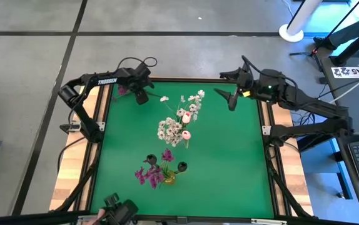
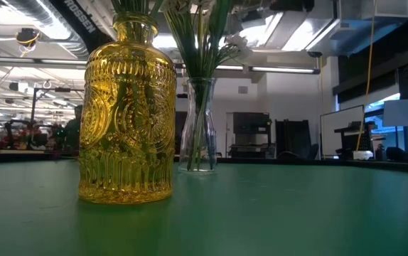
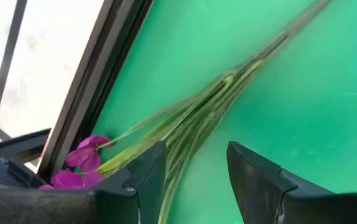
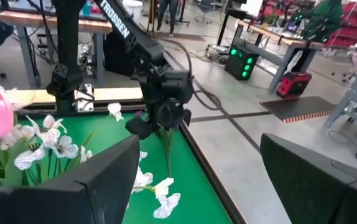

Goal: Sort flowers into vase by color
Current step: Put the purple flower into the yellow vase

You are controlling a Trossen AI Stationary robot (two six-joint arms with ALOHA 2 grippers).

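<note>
My magenta flower stem (image 3: 185,121) at the mat's eleven o'clock corner, not yet pinched between left gripper (image 1: 141,95) fingers, white sprays in the clear vase (image 2: 197,128) mid-mat, yellow vase (image 2: 126,114) toward six, right gripper (image 1: 232,100) spread empty at one o'clock.

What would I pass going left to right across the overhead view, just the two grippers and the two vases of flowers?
Left gripper over a purple flower stem → vase of purple flowers → vase of white and pink flowers → right gripper.
</note>
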